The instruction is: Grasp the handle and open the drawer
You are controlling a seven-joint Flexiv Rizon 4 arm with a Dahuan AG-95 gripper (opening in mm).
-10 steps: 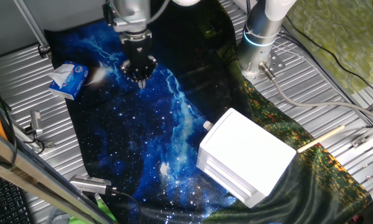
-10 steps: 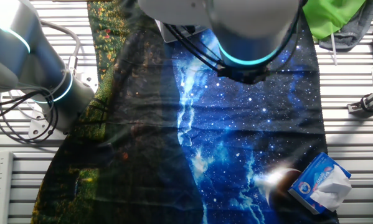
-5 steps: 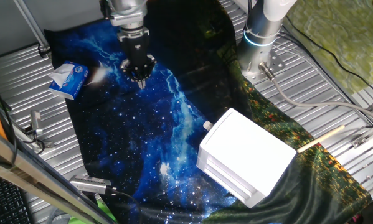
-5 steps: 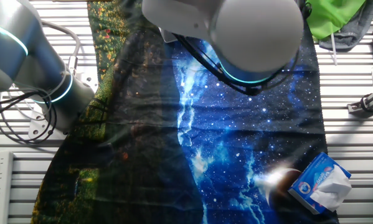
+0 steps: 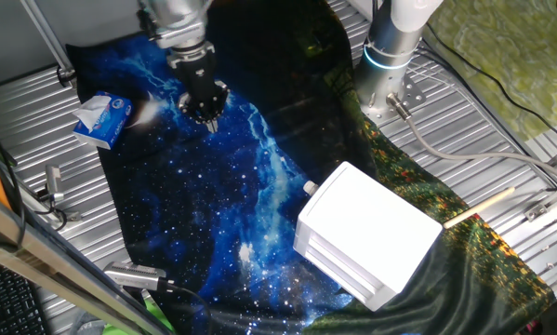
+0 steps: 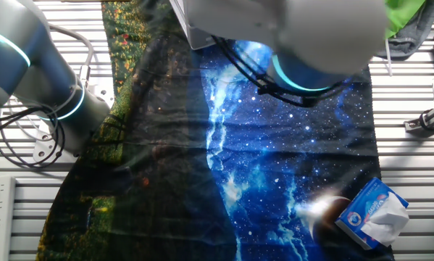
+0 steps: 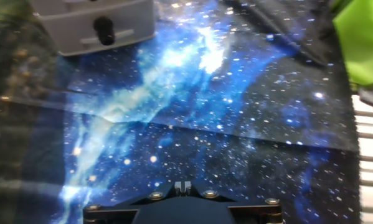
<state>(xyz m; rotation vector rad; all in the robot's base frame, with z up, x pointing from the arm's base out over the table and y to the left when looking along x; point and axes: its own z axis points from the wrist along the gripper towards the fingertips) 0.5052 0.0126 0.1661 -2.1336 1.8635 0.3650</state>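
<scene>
— What covers the surface (image 5: 501,130)?
— Ribbed metal slats, and over them a glossy cloth (image 5: 213,214) printed with a blue starry nebula, creased and dark at one edge.

— And the big white box?
— The unit (image 5: 371,233) sits on the cloth's dark edge: smooth white plastic, boxy with rounded corners, in stacked tiers. The drawer (image 7: 93,28) shows at the top of the hand view as a flat pale front.

— The arm?
— Its grey base (image 5: 390,51) with a glowing blue ring stands beyond the unit. The wrist reaches over the far side of the cloth, and the fingers (image 5: 210,118) hang above the blue print, well apart from the unit.

— Wide or narrow?
— They look drawn close into one pale grey tip, holding nothing (the hand view shows them close together by the black mount with its screws).

— Smaller things?
— A blue and white tissue pack (image 5: 102,118) lies at the cloth's corner, soft paper puffing out of it. A green fabric (image 7: 360,43) sits off to one side.

— The handle?
— A small rounded knob (image 7: 103,29) on the drawer's face, dark in shadow in the hand view, white (image 5: 310,189) from the fixed view.
</scene>
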